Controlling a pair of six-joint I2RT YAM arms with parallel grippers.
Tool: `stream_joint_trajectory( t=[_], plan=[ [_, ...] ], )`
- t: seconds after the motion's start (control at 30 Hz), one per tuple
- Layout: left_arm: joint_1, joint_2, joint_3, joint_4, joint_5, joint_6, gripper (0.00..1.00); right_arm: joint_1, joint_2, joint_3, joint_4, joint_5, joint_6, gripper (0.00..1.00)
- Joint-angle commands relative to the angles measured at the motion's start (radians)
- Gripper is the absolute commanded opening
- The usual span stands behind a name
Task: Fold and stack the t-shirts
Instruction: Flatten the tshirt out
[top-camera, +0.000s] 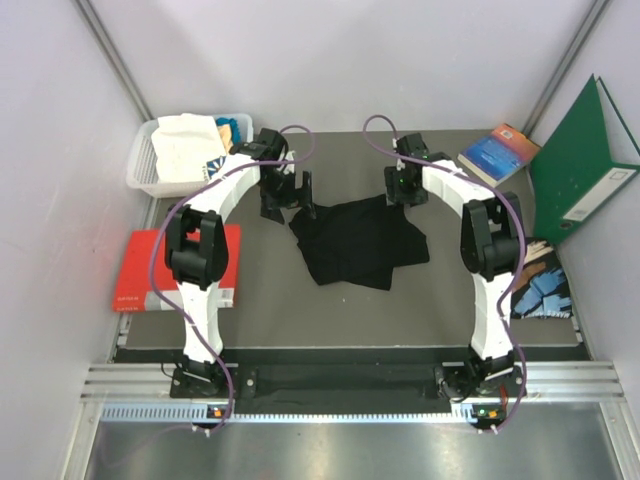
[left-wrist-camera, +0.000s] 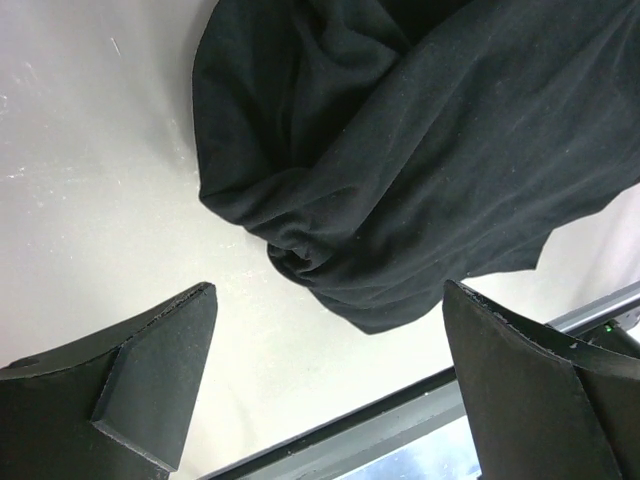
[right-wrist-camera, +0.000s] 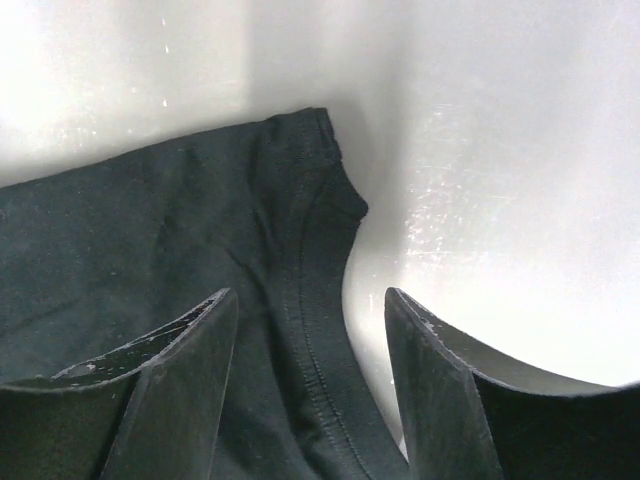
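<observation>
Spreading is judged the step now: the black shirt (top-camera: 358, 242) is bunched up on the table (top-camera: 270, 290). The left gripper (left-wrist-camera: 328, 290) and right gripper (right-wrist-camera: 308, 295) are held open over its edges, which must be pinched next.

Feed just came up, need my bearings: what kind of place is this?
Probably a lab robot cell, not a home: plain pale wall panels box in the table, an aluminium rail runs along its near edge, and a green binder stands by the wall.
</observation>
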Motion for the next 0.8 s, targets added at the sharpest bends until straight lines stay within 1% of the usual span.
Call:
stream_joint_trajectory(
  t=[0.0, 0.3, 0.43, 0.5, 0.53, 0.57, 0.63, 0.7, 0.77],
  plan=[
    [-0.004, 0.019, 0.045, -0.026, -0.012, 0.03, 0.99, -0.005, -0.033, 0.012, 0.035, 0.012, 0.009, 0.62],
    [-0.004, 0.033, 0.06, -0.057, -0.04, 0.058, 0.99, -0.002, 0.09, 0.044, 0.139, -0.08, 0.064, 0.6],
    [-0.004, 0.033, 0.065, -0.066, -0.054, 0.061, 0.99, 0.011, 0.151, 0.104, 0.124, -0.108, 0.079, 0.56],
    [-0.004, 0.033, 0.063, -0.066, -0.057, 0.059, 0.99, 0.02, 0.162, 0.126, 0.128, -0.119, 0.076, 0.49],
    [-0.004, 0.033, 0.065, -0.066, -0.06, 0.059, 0.99, 0.032, 0.164, 0.13, 0.13, -0.123, 0.066, 0.42],
    [-0.004, 0.036, 0.066, -0.065, -0.06, 0.058, 0.99, 0.038, 0.159, 0.147, 0.124, -0.128, 0.061, 0.23],
    [-0.004, 0.036, 0.068, -0.065, -0.067, 0.056, 0.99, 0.05, 0.145, 0.17, 0.105, -0.134, 0.049, 0.02],
    [-0.004, 0.036, 0.066, -0.06, -0.072, 0.056, 0.98, 0.061, 0.092, 0.192, 0.09, -0.12, 0.04, 0.0],
    [-0.004, 0.038, 0.066, -0.057, -0.089, 0.056, 0.98, 0.086, 0.02, 0.237, 0.056, -0.062, 0.015, 0.0]
  ],
)
